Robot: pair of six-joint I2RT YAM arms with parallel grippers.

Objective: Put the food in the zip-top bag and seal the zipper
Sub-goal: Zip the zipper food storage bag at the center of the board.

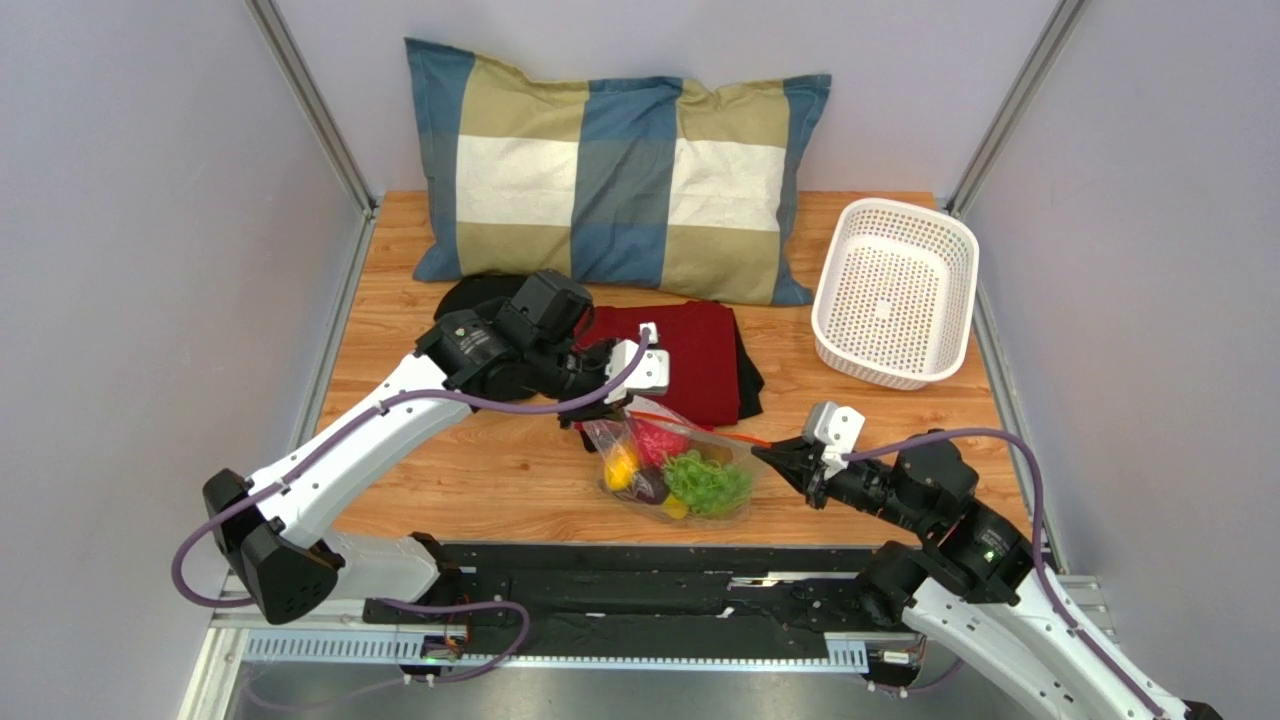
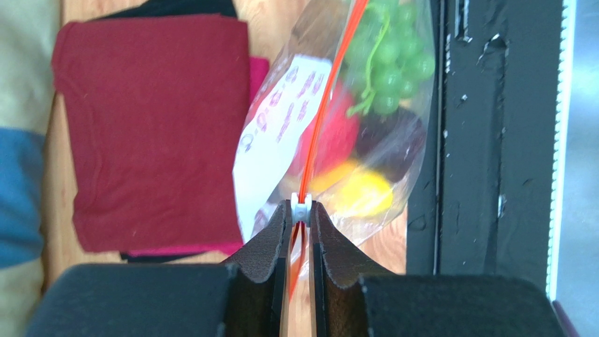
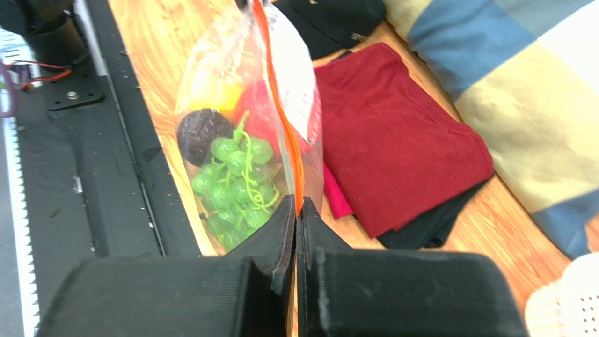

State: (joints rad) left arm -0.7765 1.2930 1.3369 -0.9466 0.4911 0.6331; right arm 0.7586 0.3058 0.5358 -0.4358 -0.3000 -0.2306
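The clear zip-top bag [image 1: 684, 468] hangs stretched between my two grippers near the table's front edge. The food is inside it: green grapes [image 3: 235, 175], a red fruit [image 2: 339, 137], a yellow piece [image 2: 362, 193] and a dark purple piece [image 3: 200, 133]. The orange-red zipper [image 2: 330, 91] runs taut along the bag's mouth. My left gripper [image 2: 301, 212] is shut on the zipper's white slider [image 2: 301, 206] at the left end of the mouth. My right gripper [image 3: 296, 205] is shut on the zipper edge of the bag at its right end.
A folded red cloth [image 1: 684, 353] lies on a black cloth [image 1: 481, 293] just behind the bag. A checked pillow [image 1: 616, 165] lies at the back and a white perforated basket [image 1: 897, 293] at the back right. A black rail [image 1: 646, 578] borders the front edge.
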